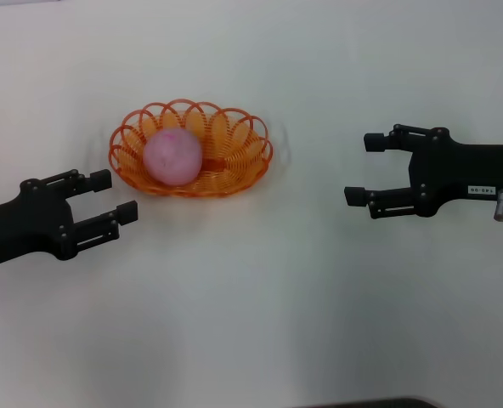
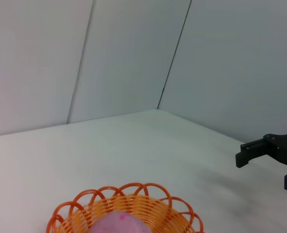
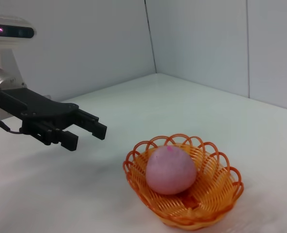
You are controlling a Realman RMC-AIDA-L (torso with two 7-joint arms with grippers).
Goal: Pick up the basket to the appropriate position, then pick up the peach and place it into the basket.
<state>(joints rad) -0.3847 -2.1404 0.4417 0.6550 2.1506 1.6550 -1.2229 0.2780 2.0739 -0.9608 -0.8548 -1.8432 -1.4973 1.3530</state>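
Observation:
The orange wire basket (image 1: 234, 157) stands on the white table, left of centre. The pink peach (image 1: 172, 155) lies inside it, toward its left end. My left gripper (image 1: 114, 197) is open and empty, just in front of and left of the basket, apart from it. My right gripper (image 1: 364, 169) is open and empty, well to the right of the basket. In the right wrist view the basket (image 3: 216, 191) holds the peach (image 3: 171, 169), with the left gripper (image 3: 87, 133) beside it. The left wrist view shows the basket's rim (image 2: 134, 194), the peach's top (image 2: 120, 224) and the right gripper (image 2: 264, 162).
The white table (image 1: 260, 314) runs on around the basket. White wall panels (image 2: 134, 58) stand behind it. A dark edge (image 1: 370, 403) shows at the table's front.

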